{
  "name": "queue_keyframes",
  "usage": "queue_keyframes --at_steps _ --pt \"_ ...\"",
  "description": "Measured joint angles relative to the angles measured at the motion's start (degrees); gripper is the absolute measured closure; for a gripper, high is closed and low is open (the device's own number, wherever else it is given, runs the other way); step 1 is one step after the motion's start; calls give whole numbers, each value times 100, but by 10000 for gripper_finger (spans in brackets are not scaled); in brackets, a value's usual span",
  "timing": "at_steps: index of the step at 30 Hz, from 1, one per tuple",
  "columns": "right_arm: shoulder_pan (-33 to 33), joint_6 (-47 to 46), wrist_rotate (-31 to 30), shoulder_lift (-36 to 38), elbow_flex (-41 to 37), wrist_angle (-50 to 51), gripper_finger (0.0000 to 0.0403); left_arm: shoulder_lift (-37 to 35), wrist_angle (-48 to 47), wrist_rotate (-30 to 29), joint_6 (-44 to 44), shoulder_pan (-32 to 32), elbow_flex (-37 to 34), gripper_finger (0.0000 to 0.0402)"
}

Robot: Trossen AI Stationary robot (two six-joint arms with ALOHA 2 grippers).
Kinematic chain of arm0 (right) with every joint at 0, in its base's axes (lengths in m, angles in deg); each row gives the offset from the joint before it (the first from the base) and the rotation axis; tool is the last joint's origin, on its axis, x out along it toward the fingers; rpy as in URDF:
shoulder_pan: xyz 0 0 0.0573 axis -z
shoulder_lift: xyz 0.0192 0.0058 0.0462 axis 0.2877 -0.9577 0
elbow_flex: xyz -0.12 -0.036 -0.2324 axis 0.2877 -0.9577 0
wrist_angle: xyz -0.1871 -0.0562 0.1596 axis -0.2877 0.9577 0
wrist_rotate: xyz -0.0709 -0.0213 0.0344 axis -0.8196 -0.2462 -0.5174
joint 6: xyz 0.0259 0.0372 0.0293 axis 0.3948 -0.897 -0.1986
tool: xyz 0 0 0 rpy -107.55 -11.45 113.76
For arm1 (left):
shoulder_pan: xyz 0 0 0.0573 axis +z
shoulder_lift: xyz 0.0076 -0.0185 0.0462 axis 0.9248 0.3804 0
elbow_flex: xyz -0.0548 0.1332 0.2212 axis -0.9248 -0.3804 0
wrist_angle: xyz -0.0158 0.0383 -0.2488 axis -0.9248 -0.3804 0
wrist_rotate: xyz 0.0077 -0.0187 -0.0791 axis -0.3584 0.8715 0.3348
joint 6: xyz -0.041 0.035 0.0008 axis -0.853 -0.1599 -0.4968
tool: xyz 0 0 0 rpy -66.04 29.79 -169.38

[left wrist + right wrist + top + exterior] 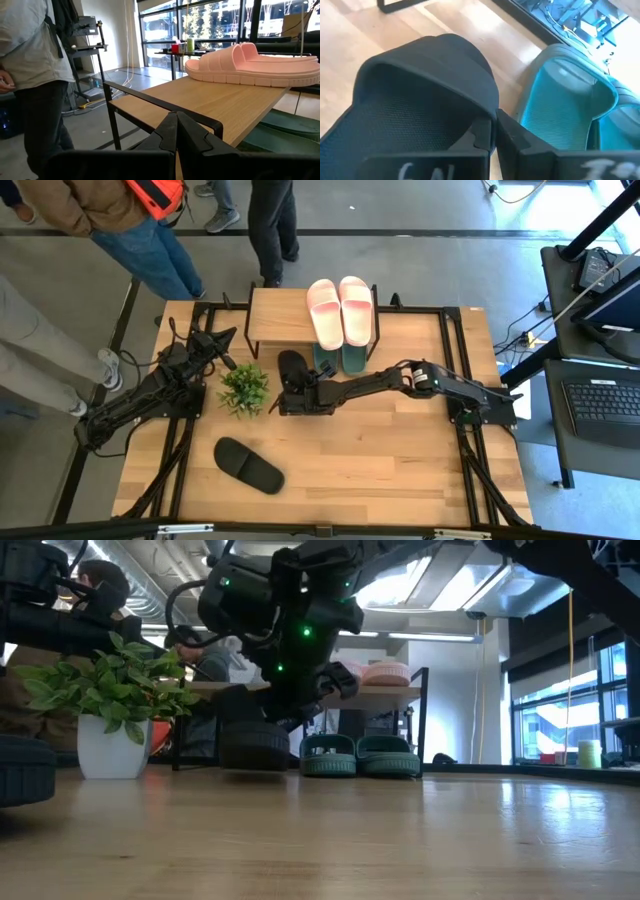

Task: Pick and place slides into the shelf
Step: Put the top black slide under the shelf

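Observation:
The shelf [278, 320] stands at the table's far edge. The pink pair [340, 310] lies on its top board and the green pair [340, 360] rests on the table under it. My right gripper [492, 135] is shut on one black slide [293, 370], just left of the green pair in front of the shelf. The other black slide [248, 465] lies sole down on the near left of the table. My left gripper [176, 132] is shut and holds nothing, hovering by the shelf's left end. My right gripper pinches the black slide at the side where the strap's edge [481, 125] meets the sole. The fingers come from the right side, pointing left and toward the shelf, at a slant across the slide. In the low view the slide [253, 745] sits level, low over the table.
A potted plant [244, 390] stands just left of the held slide, between the two arms. People stand beyond the far and left edges. The shelf's black metal frame [150, 102] is close in front of my left gripper. The table's near right has free room.

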Motion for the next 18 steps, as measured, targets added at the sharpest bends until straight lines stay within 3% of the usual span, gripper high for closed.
queue_keyframes --at_steps 18 --pt "127 -60 -31 -163 11 -81 382 0 0 9 0 0 0 401"
